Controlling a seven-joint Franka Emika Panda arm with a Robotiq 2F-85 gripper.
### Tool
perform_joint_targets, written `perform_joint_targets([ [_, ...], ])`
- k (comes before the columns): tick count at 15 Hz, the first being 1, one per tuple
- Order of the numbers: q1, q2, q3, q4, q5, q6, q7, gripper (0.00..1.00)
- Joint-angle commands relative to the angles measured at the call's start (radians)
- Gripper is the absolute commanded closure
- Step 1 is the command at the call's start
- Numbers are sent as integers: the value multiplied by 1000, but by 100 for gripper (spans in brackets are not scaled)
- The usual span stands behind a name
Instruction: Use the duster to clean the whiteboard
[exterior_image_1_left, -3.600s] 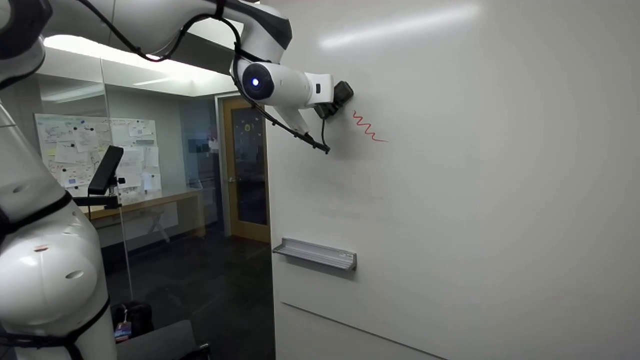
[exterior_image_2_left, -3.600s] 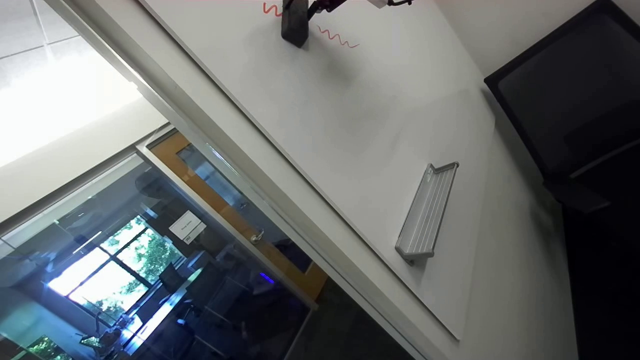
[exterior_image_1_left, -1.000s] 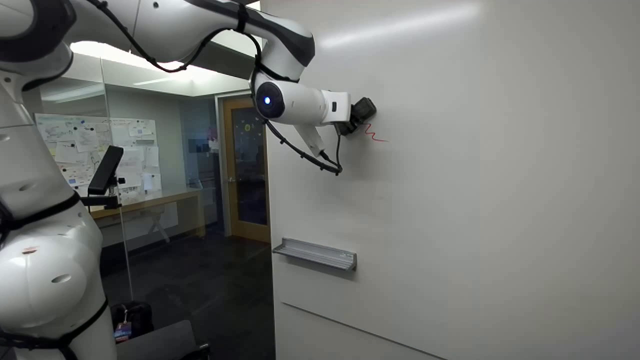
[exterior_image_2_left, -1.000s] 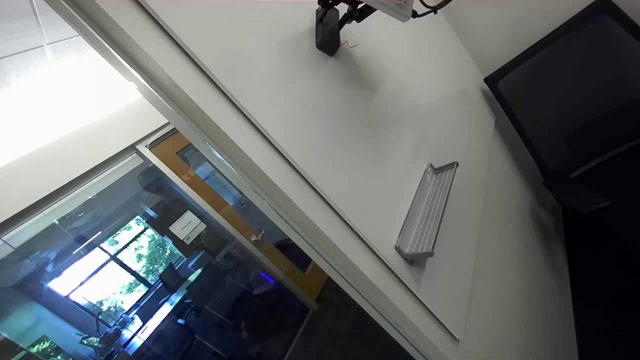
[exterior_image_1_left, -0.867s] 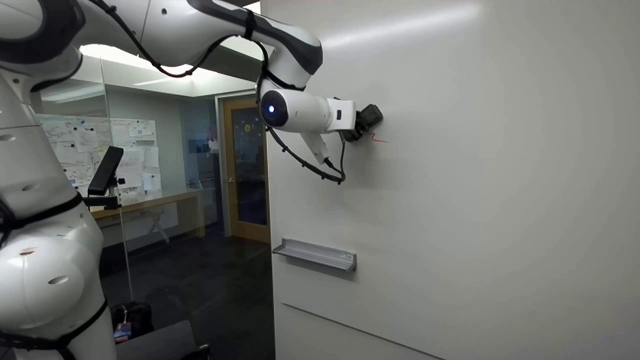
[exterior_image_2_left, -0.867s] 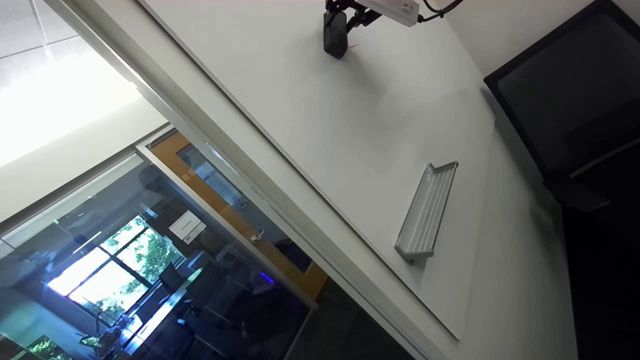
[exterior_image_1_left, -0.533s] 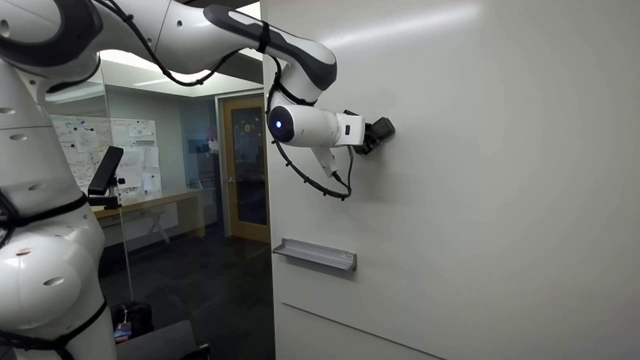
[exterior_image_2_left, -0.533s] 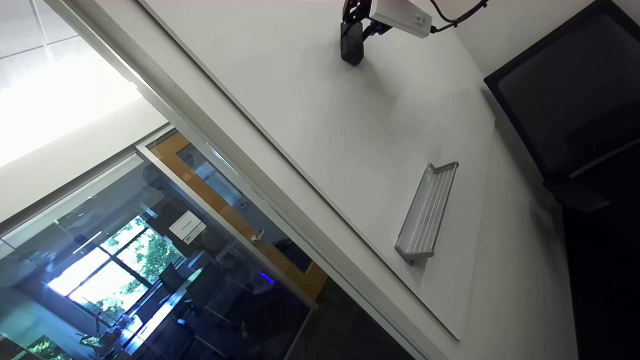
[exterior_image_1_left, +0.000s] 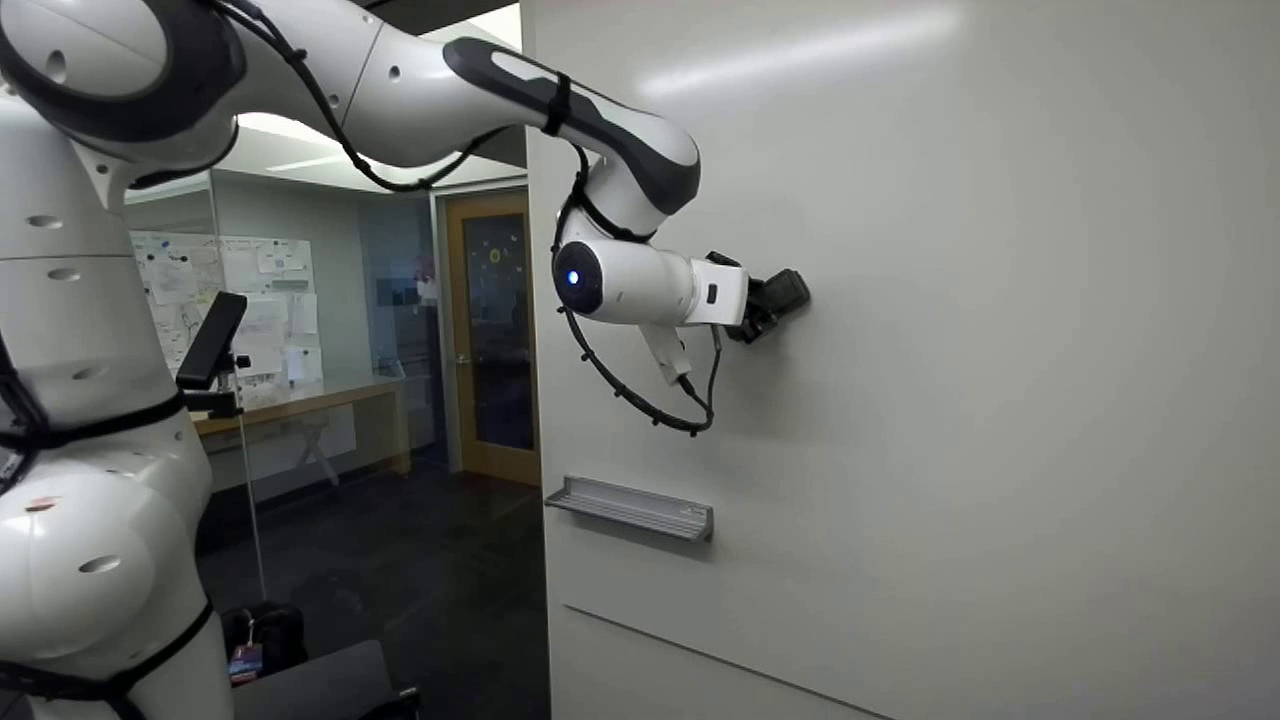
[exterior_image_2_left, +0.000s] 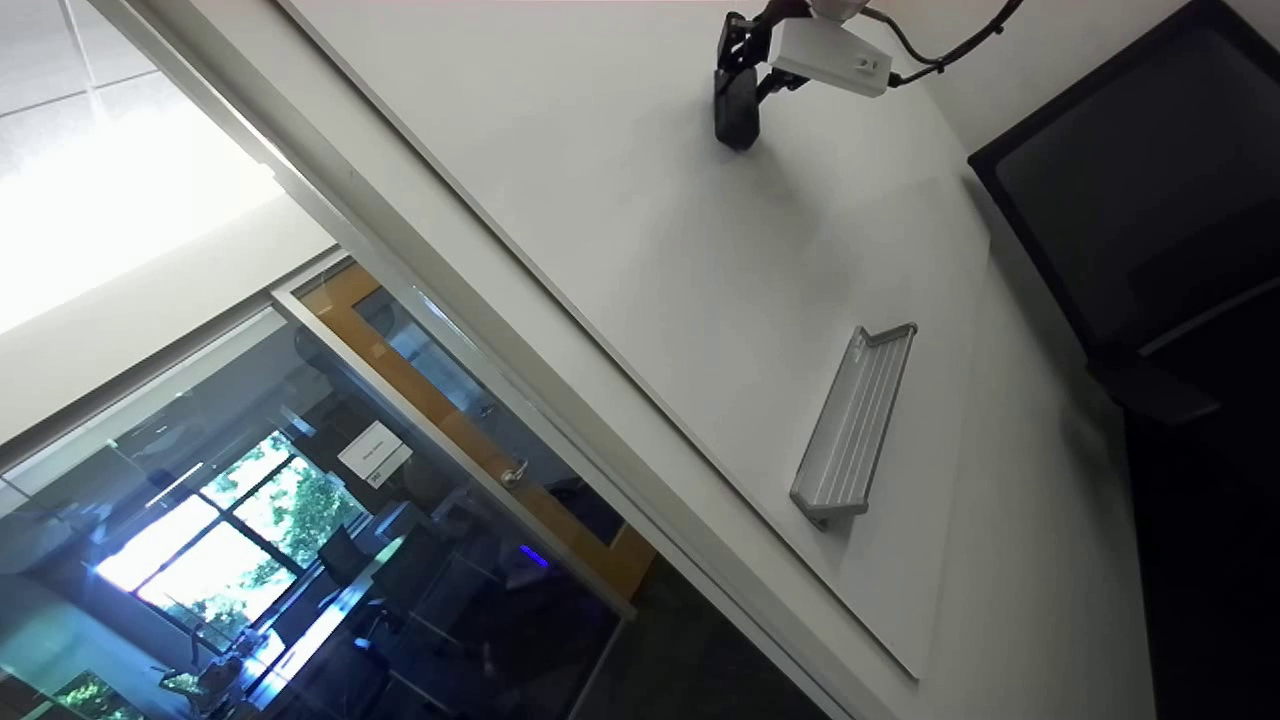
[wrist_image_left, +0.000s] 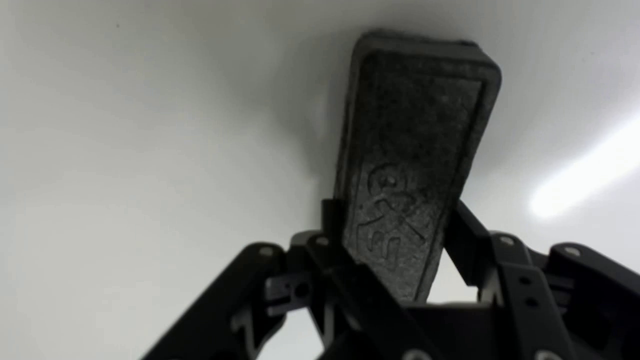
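In the wrist view we find the gripper (wrist_image_left: 396, 227) with its jaws pinched on both long sides of the duster (wrist_image_left: 412, 145), which sits between them and juts out well past their tips. The duster stands against or just off the whiteboard (wrist_image_left: 150, 190) in front of the jaws; we cannot tell whether its wiping face presses evenly. We judge the cleaning well along, probably nearly done: on every part of the whiteboard we can see around the jaws, no pen strokes show, though whatever lies behind the duster and gripper is hidden from us. A tiny dark speck (wrist_image_left: 117, 25) shows beyond the jaws and off to one side, and we cannot say whether it is ink. What remains, we think, is to finish wiping, check the hidden patch and lift the duster away; the tray (exterior_image_1_left: 630, 508), well below the jaws in both exterior views, looks a sensible place for it, though the task names none. As for writing, raised lettering (wrist_image_left: 392, 215) runs along the duster's back between and just beyond the jaws; one X-like shape stands out, but we cannot read the word. A white sign (exterior_image_2_left: 375, 453) and some papers (exterior_image_1_left: 262, 315), well apart from the jaws, bear writing too small for us.
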Motion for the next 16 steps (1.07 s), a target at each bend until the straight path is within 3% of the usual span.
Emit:
perform_joint_targets([
  [1, -6, 53, 4, 38, 42, -8, -58, 71],
  [4, 1, 3, 11, 24, 27, 47, -45, 71],
  [7, 22, -60, 32, 13, -39, 199, 0, 71],
  [10, 82, -107, 52, -8, -196, 371, 124, 71],
  [12, 159, -128, 40, -45, -310, 441, 243, 71],
  [13, 132, -141, 97, -88, -401, 443, 354, 71],
  [15, 149, -153, 114, -150, -525, 449, 500, 71],
  [16, 217, -151, 55, -166, -522, 455, 496, 71],
])
